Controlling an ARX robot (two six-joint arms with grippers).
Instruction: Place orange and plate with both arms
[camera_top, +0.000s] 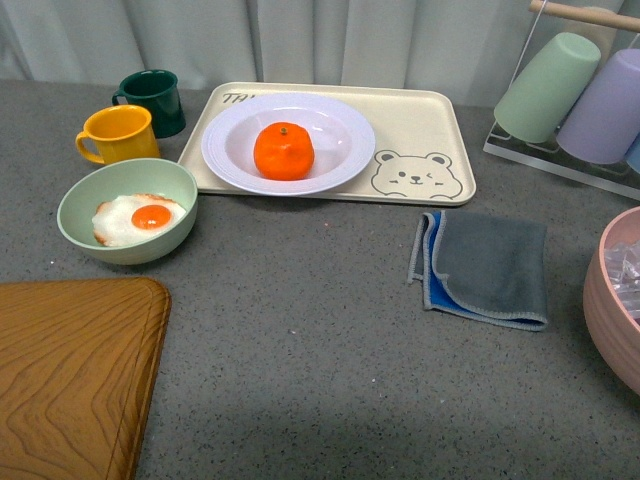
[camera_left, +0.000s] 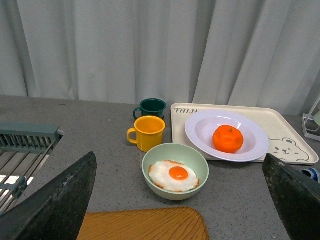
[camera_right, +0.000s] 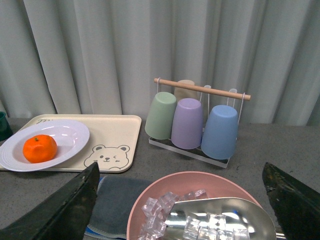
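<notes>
Both hands are spread wide open and gripping nothing. The left hand (camera_left: 170, 200) hangs back above the counter (camera_top: 330, 330), and the right hand (camera_right: 180, 200) does the same on its side. Neither shows up in the front view.

The orange (camera_top: 284, 151) sits in the well of the plate (camera_top: 340, 160), and the plate sits on the bear tray (camera_top: 440, 130). From the left hand that stack is ahead and off toward its right finger, past the egg bowl (camera_left: 175, 172). From the right hand it's ahead and off toward its left finger, well apart.

What I'd worry about:
- The orange is round and loose in a glossy dish, so any tilt or jerk on a lift probably rolls it to the rim or out.
- The plate rim is wide and slick, so a pinch on it could slip.
- The egg bowl and yellow mug (camera_left: 147, 132) sit just beside the plate on the left hand's path, so a sloppy reach would likely bump them.
- The right hand hovers just behind the pink ice bowl (camera_right: 145, 210), so reaching forward low could hit it.

Orientation: the orange has its stem dot pointing up, flattened top to bottom, no real long axis. The plate is round too, lying flat, open side up.
</notes>
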